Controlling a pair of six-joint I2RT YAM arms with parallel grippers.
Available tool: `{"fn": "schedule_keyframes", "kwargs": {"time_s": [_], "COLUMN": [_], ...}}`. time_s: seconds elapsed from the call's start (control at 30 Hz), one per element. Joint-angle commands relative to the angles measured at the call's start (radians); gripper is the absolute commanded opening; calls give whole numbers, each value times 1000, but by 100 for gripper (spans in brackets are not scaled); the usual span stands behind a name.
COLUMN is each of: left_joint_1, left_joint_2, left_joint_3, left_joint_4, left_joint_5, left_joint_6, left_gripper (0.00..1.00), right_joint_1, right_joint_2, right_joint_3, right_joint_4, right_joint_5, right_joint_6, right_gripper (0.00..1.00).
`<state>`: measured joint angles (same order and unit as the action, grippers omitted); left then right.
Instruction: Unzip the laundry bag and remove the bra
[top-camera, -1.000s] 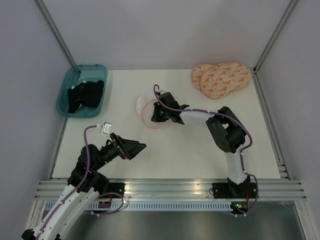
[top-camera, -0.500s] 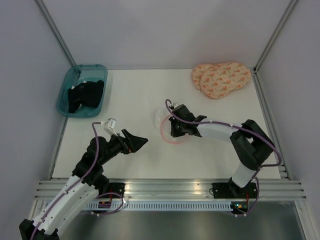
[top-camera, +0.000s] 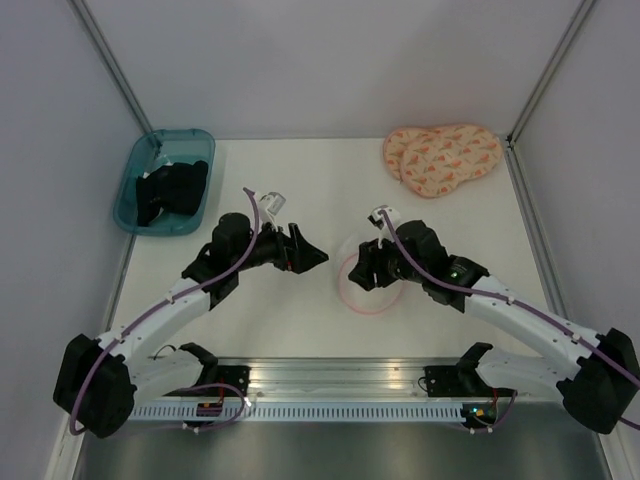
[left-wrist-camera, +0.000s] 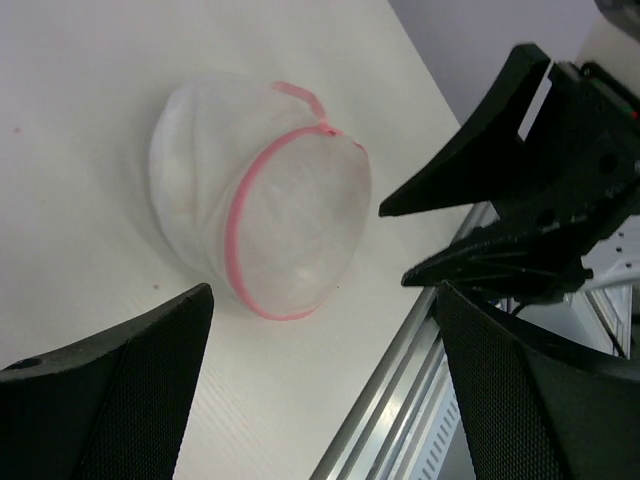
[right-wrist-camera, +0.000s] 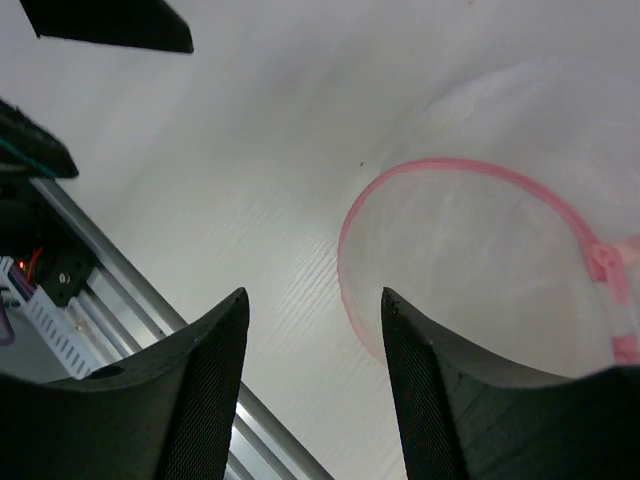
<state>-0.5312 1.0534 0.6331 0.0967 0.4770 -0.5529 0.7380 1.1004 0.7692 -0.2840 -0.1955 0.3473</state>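
Bag (top-camera: 373, 293) now sits nearer the front of table (top-camera: 300, 185) than a second ago, and right gripper (top-camera: 362, 270) has come with it and let go, fingers apart over the bag's far-left rim, contact unclear. Left gripper (top-camera: 312, 256) has swung in from the near-left corner, fingers wide apart, just left of bag, not touching. Pink zip rings bag, bra (left-wrist-camera: 188, 185) a white mass behind the mesh; far left, bin (top-camera: 137, 165) with black clothing (top-camera: 170, 190); far right, peach pad (top-camera: 442, 158)

Right tool (top-camera: 366, 272) hangs over mesh bag (top-camera: 375, 295) far edge, blocking top approach. Left tool (top-camera: 316, 259) near bag's left; surface (top-camera: 300, 320) on near side open.
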Motion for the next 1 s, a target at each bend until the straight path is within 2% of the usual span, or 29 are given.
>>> {"fn": "schedule_keyframes", "kwargs": {"time_s": [0.0, 0.07, 0.1, 0.23, 0.33, 0.5, 0.6, 0.77, 0.87, 0.97], "left_joint_1": [-12, -22, -29, -91, -133, -150, -150, -162, -196, -225], "left_joint_2": [86, 135, 186, 327, 458, 617, 671, 660, 633, 605], "left_joint_3": [83, 111, 143, 215, 290, 367, 384, 369, 344, 309], "left_joint_4": [139, 129, 112, 81, 28, -2, -23, -11, 47, 106], "left_joint_5": [233, 267, 281, 295, 311, 315, 241, 88, -85, -165], "left_joint_6": [188, 259, 283, 408, 516, 597, 646, 686, 694, 679], "left_gripper": [95, 94, 93, 92, 90, 89, 88, 87, 86, 86], "right_joint_1": [3, 3, 4, 4, 4, 3, 3, 3, 3, 4], "right_joint_2": [-95, -138, -181, -286, -330, -353, -375, -392, -392, -387], "right_joint_3": [45, 50, 54, 36, 28, 9, -24, -54, -57, -62], "right_joint_4": [-78, -112, -153, -184, -198, -212, -185, -181, -182, -193], "right_joint_5": [242, 365, 480, 599, 599, 542, 496, 475, 473, 476], "right_joint_6": [115, 175, 205, 332, 351, 355, 364, 361, 361, 366], "right_gripper": [61, 61, 61, 61, 61, 61, 61, 61, 60, 61]}}
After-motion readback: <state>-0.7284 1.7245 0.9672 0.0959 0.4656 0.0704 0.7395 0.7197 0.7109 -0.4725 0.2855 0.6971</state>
